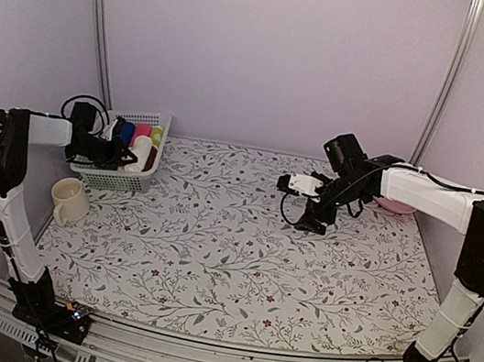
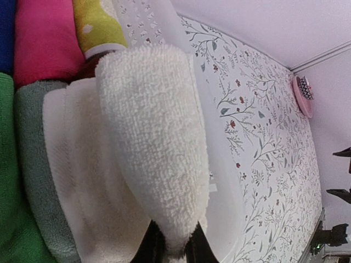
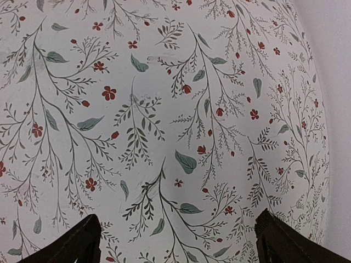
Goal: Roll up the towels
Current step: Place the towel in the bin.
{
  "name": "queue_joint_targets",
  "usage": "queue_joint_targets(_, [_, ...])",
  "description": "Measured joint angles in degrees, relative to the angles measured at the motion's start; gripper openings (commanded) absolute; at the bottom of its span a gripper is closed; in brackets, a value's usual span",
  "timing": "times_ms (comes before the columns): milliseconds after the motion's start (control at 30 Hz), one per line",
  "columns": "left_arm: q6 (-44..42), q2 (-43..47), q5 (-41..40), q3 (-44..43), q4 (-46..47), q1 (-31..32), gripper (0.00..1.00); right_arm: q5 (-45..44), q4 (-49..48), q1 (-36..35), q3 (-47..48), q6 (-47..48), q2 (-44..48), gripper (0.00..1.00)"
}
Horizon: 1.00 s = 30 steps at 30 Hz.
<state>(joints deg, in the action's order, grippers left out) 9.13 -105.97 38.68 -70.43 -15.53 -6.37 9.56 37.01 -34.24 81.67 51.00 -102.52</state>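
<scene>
The fingers of the left gripper stand narrow, pinched on the near end of the cream-white towel. This towel is a thick terry bundle that extends away from the fingers, over the contents of the white basket. Whether it rests on the cloths below or is lifted clear of them cannot be told.

Beneath and beside it lies a pale cloth with a grey-green border. The green towel is at the left edge of the left wrist view, packed against that border. Beyond these stand a blue roll, a pink roll and a yellow roll with white dots.

In the top view the basket stands at the far-left corner of the floral table surface. A cream mug stands just beside its near side.

The fingers of the right gripper are spread wide, with only the floral surface visible between them. The gripper hangs above the far-right part of the table. A pink dish lies near it, behind the right arm.
</scene>
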Motion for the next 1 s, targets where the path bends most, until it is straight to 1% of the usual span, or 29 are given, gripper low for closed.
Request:
queue_joint_targets(200, [1.44,0.00,4.92,0.11,1.46,-0.35,0.01,0.00,0.00,0.00,0.00,0.00,0.00,0.99])
queue_joint_targets(300, [1.60,-0.17,5.44,0.11,1.42,-0.48,0.18,0.00,0.00,0.00,0.00,0.02,0.00,0.99])
queue_joint_targets(367, [1.57,-0.42,4.50,0.11,1.25,-0.57,0.21,0.00,0.00,0.00,0.00,0.00,0.00,0.99])
queue_joint_targets(400, [1.70,-0.55,3.67,0.11,1.09,-0.59,0.25,0.00,0.00,0.00,0.00,0.00,0.00,0.99])
queue_joint_targets(500, [1.27,-0.79,0.81,0.09,0.37,-0.66,0.42,0.00,0.00,0.00,0.00,0.00,0.00,0.99])
queue_joint_targets(567, [1.03,-0.81,-1.11,-0.22,0.09,-0.68,0.50,0.00,0.00,-0.02,0.00,0.00,0.00,0.99])
queue_joint_targets(700, [0.72,-0.81,-4.79,-0.55,-0.83,-0.76,0.56,0.00,0.00,-0.11,0.00,0.00,0.00,0.99])
queue_joint_targets(800, [0.72,-0.74,-7.10,-0.66,-1.25,-0.79,0.62,0.02,0.00,-0.20,0.00,0.00,0.00,0.99])
queue_joint_targets(933, [0.87,0.28,-10.49,-0.66,-1.77,-0.79,0.67,0.00,0.00,-0.24,0.00,0.00,0.00,0.99])
queue_joint_targets(1000, [1.01,1.14,-11.80,-0.66,-1.86,-0.79,0.71,0.02,0.00,-0.24,0.00,0.02,0.00,0.99])
